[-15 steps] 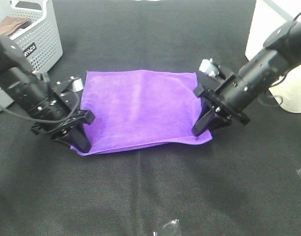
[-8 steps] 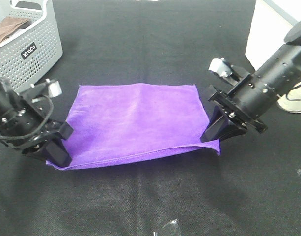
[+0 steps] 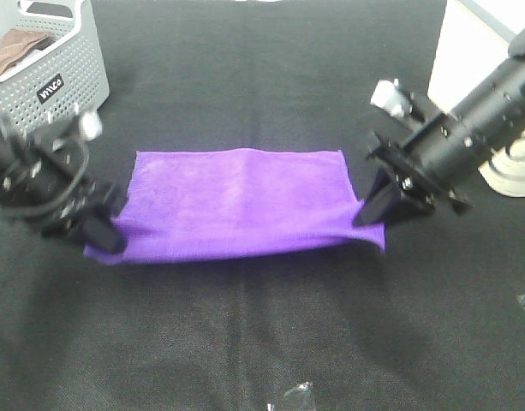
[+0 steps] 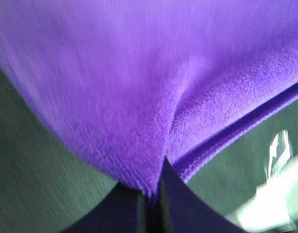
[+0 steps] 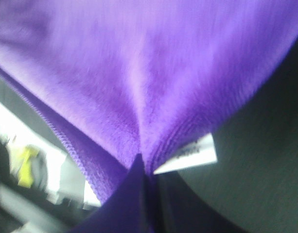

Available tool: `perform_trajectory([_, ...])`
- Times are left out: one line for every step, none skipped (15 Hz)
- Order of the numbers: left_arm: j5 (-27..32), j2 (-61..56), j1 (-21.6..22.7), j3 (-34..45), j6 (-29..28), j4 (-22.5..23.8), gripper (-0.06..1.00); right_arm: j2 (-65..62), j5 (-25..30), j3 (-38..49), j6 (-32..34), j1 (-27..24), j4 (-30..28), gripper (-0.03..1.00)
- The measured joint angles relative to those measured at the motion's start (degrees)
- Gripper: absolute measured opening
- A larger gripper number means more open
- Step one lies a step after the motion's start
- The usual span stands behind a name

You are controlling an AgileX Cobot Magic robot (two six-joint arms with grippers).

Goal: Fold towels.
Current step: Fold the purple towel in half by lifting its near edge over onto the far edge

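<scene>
The purple towel lies spread on the black table, its near edge lifted and stretched between both grippers. My left gripper is shut on the towel's near left corner. My right gripper is shut on the near right corner. In the left wrist view the fingers pinch a fold of purple cloth. In the right wrist view the fingers pinch the cloth beside its small white tag.
A grey perforated basket with a brown cloth stands at the back left. A white box and a white object stand at the right. Clear plastic scraps lie near the front edge.
Both grippers have moved outward and up with the near corners. The towel is stretched wider and its near edge has lifted.
</scene>
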Motion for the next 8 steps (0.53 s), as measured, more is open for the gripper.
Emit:
perform_trajectory([-0.2,0.9,0.1,-2.7,0.0,0.3,0.0,0.2,-1.5,-2.1,0.3,0.0,-0.7,0.0])
perform_trajectory([-0.2,2.2,0.1,-6.2,0.0,0.6,0.0,1.0,-1.8,-5.3,0.7,0.0,-1.0,0.0])
perform_trajectory([0.1,4.2,0.1,-9.5,0.0,1.3,0.0,3.0,-1.6,-9.1,1.5,0.0,-1.1,0.0])
perform_trajectory([0.5,6.6,0.1,-13.1,0.0,1.6,0.0,5.5,-1.4,-12.9,1.8,0.0,-1.1,0.0])
perform_trajectory([0.6,8.5,0.2,-16.1,0.0,1.8,0.0,8.8,-0.6,-17.1,2.2,0.0,-1.2,0.0])
perform_trajectory([0.6,11.1,0.5,-19.8,0.0,1.9,0.0,11.9,0.3,-21.8,3.0,0.0,-1.5,0.0])
perform_trajectory([0.6,13.9,0.9,-23.6,0.0,2.0,0.0,15.4,0.8,-27.3,3.8,0.0,-2.2,0.0])
perform_trajectory([0.7,16.6,1.1,-27.1,0.0,2.1,0.0,18.4,1.3,-32.6,5.0,0.0,-2.9,0.0])
